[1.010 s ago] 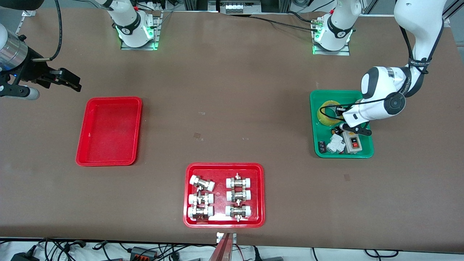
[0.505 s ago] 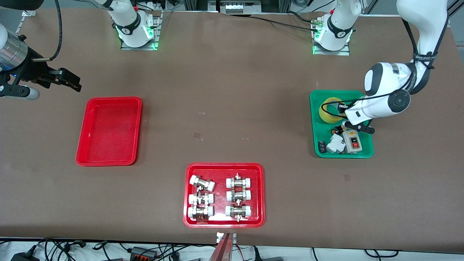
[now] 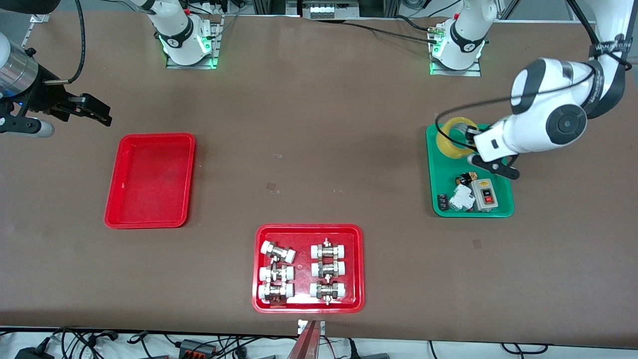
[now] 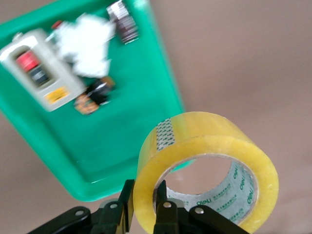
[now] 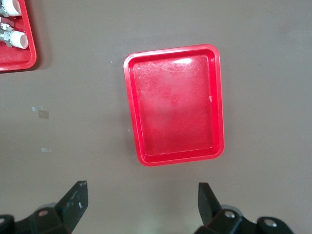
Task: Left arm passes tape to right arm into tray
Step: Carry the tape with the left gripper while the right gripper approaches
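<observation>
I've got the tape (image 3: 452, 137) pinched in my left gripper (image 3: 467, 135) above the green tray (image 3: 443, 172); right gripper (image 5: 141, 204) waits wide, handoff and red tray (image 3: 149, 180) drop left

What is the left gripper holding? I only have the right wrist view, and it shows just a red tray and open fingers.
Observer: The left gripper is shut on the tape, one finger inside the core hole and one outside the wall.
Operator: Is the roll off its tray?
Observer: Yes, it hangs in the air over the green tray, at the end of that tray nearest the bases.
Operator: What else is in there?
Observer: A grey switch box with a red button and a few small parts, at the end nearer the front camera.
Operator: Where is the right gripper?
Observer: The right gripper waits, open, near the red tray.
</observation>
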Available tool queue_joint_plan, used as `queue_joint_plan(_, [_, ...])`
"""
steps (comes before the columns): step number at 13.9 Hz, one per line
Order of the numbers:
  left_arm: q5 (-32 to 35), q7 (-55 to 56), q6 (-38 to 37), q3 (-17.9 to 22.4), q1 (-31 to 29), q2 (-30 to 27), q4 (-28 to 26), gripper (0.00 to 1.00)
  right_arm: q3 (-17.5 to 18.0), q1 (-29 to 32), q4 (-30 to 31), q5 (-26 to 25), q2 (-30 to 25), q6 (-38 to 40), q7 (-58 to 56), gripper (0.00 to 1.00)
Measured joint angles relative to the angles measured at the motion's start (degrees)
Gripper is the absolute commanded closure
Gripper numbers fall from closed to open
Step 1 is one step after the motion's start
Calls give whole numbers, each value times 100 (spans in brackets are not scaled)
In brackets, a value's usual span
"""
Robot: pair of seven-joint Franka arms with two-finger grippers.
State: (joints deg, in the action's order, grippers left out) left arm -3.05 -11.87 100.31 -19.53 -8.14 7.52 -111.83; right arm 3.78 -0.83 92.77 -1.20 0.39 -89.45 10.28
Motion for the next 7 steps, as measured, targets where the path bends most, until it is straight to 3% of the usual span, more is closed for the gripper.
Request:
queue_joint_plan(3, [-399, 293, -127, -646, 95, 7, 974, 99, 0, 0, 0, 0, 0, 3, 0, 0])
queue_joint_plan(7, [-487, 1414, -169, -805, 714, 513, 1852, 99, 20, -6, 5, 13, 71, 28, -1, 0])
